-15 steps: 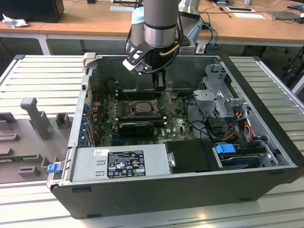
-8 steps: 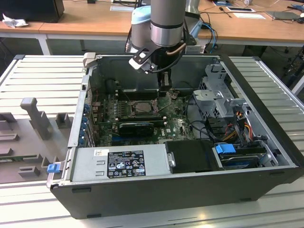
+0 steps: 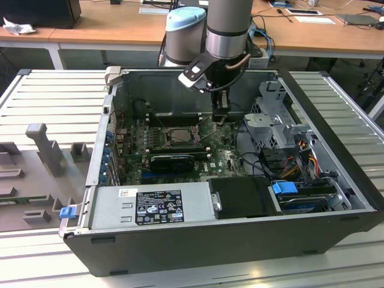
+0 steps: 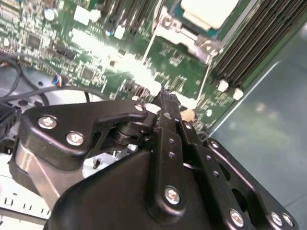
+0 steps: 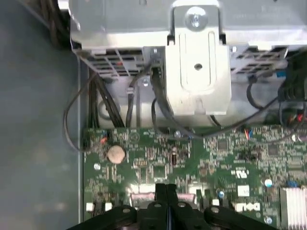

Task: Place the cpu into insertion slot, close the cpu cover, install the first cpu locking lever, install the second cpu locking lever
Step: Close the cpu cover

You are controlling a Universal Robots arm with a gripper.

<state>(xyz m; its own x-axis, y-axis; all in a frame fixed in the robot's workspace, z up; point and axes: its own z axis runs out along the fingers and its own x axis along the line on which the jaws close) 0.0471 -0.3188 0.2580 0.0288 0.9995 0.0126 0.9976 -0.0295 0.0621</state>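
Observation:
The cpu (image 4: 208, 12) shows its pale silver top, lying flat in the insertion slot (image 3: 174, 135) on the green board. The cpu cover (image 4: 192, 37), a silver metal frame, lies around the chip's edge. Two thin wire levers (image 4: 148, 45) run out from the socket's corners across the board. My gripper (image 3: 221, 120) hangs over the board just to the exterior view's right of the socket. Its black fingers (image 4: 165, 103) are pressed together with nothing between them, as the first wrist view also shows at the gripper (image 5: 165, 189). It is apart from the chip.
A long black ridged heatsink (image 3: 174, 161) sits in front of the socket, and memory slots (image 4: 259, 43) flank it. A metal drive cage (image 3: 276, 120) and loose cables (image 3: 300, 150) stand to the exterior view's right. The power supply (image 3: 150, 207) fills the case front. Case walls (image 3: 114, 120) enclose the board.

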